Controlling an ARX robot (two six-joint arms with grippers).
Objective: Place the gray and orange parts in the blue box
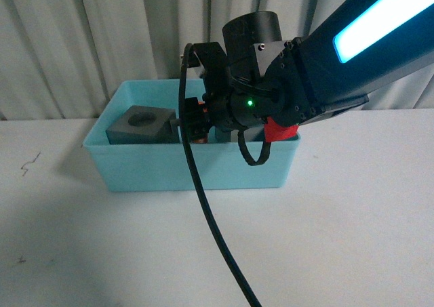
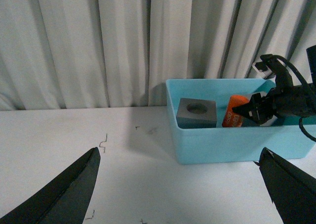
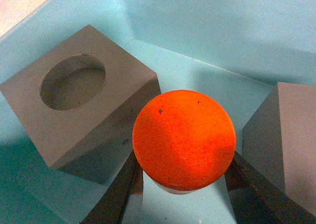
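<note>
So we're at the last drop-off. The right gripper [image 3: 180,194] has its jaws closed on the orange cylinder [image 3: 183,139], holding it inside the blue box [image 1: 196,168], low between the two gray cubes: the recessed cube [image 3: 81,112] at its 9 o'clock and the plain cube [image 3: 286,140] at 3. Next move looks simple: spread the jaws, then lift straight out without bumping either cube. The left gripper [image 2: 182,184] hangs wide open and empty, well clear of the box.

White table [image 1: 352,239] w/ small scuffs – pale pleated curtain [image 2: 74,41] behind.
</note>
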